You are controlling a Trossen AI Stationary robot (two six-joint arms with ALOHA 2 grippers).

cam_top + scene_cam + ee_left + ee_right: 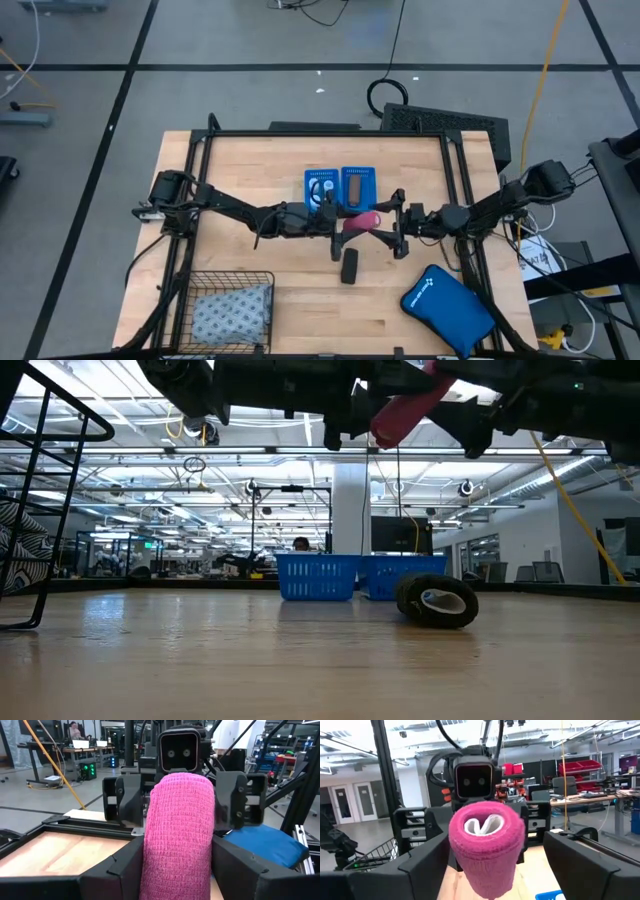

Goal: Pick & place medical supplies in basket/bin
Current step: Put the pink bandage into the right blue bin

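Note:
The pink roll point(362, 221) hangs high over the table's middle, between my two grippers. My left gripper point(338, 222) is shut on it and comes from the table's left. My right gripper point(398, 222) faces it from the right, open, its fingers point(420, 865) wide apart on either side of the roll's free end point(487, 827) without touching. The black roll point(349, 266) stands on its rim on the table, nearer than the grippers. The grey-blue dotted pack point(232, 312) lies in the black wire basket point(190, 285). Two blue baskets sit side by side behind the grippers. My left gripper pinches the pink roll between its two fingers point(125, 865), one on each side wall point(150, 855). The fingers come level from the table's left and lie along the roll. The roll is lifted clear and points at my right gripper, somewhat tilted in the low view point(405, 410).
A large bright-blue zip pouch point(447, 305) lies at the near right corner. A black frame point(330, 133) runs round the tabletop. Something brownish point(357, 187) lies in the right blue basket. Bare wood shows between basket and pouch.

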